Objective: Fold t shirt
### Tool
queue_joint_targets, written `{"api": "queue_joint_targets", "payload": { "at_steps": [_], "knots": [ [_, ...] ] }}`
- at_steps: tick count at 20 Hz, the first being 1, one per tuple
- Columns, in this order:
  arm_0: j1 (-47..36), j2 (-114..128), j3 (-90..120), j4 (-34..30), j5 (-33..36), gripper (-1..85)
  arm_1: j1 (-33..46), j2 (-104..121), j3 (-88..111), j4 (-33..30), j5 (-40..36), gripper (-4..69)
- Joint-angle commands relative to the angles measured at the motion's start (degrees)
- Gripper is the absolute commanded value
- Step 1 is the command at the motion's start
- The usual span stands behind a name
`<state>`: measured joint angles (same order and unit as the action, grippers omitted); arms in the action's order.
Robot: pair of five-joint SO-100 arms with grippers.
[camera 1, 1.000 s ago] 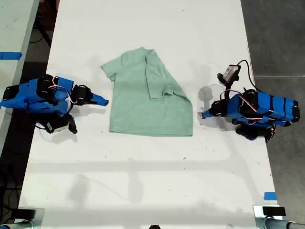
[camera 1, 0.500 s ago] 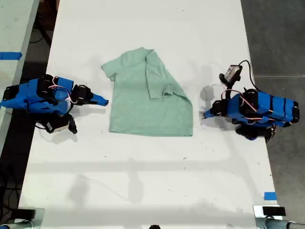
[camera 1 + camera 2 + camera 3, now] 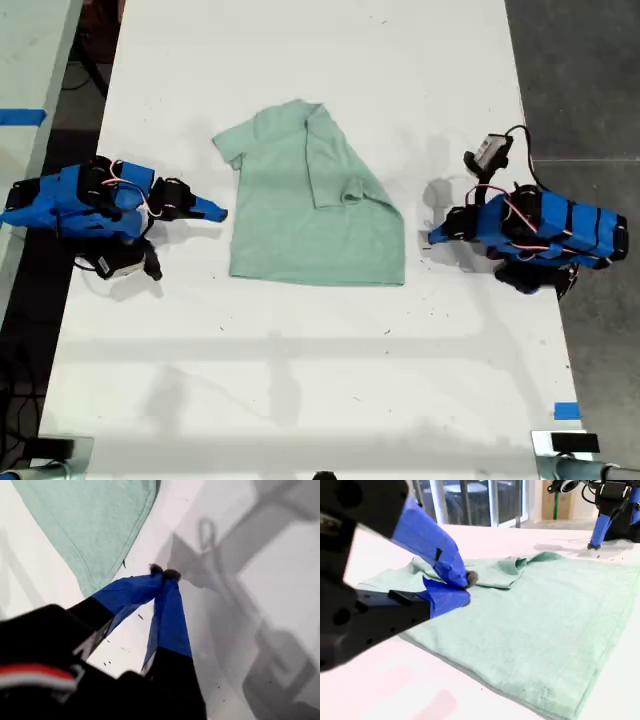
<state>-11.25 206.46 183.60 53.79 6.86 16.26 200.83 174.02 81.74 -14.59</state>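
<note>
The pale mint-green t shirt lies flat on the white table, one sleeve side folded over its middle. My first gripper is on the exterior view's right, shut and empty, a short gap from the shirt's hem corner. In the first wrist view its blue fingertips meet just beside the t shirt. My second gripper is on the exterior view's left, shut, just off the shirt's edge. The second wrist view shows its tips together above the near edge of the t shirt.
The table's long edges run beneath both arms in the exterior view, with dark floor beyond on its right. A blue tape mark sits near the table's lower right corner there. A second table with blue tape stands at that view's left.
My first gripper has drawn back slightly from the shirt, toward the exterior view's right. The second arm and the shirt have not moved.
</note>
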Motion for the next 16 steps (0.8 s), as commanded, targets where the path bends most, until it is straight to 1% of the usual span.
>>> {"api": "queue_joint_targets", "payload": {
  "at_steps": [1, 16],
  "knots": [
    [-1.1, 0.3, 0.6, -0.5, -1.0, -0.1, 0.2, 0.3, 0.7, -0.4, 0.4, -0.3],
    [-1.5, 0.3, 0.6, -0.5, -1.0, -0.1, 0.8, 0.3, 0.7, -0.4, 0.2, -0.3]
  ]
}}
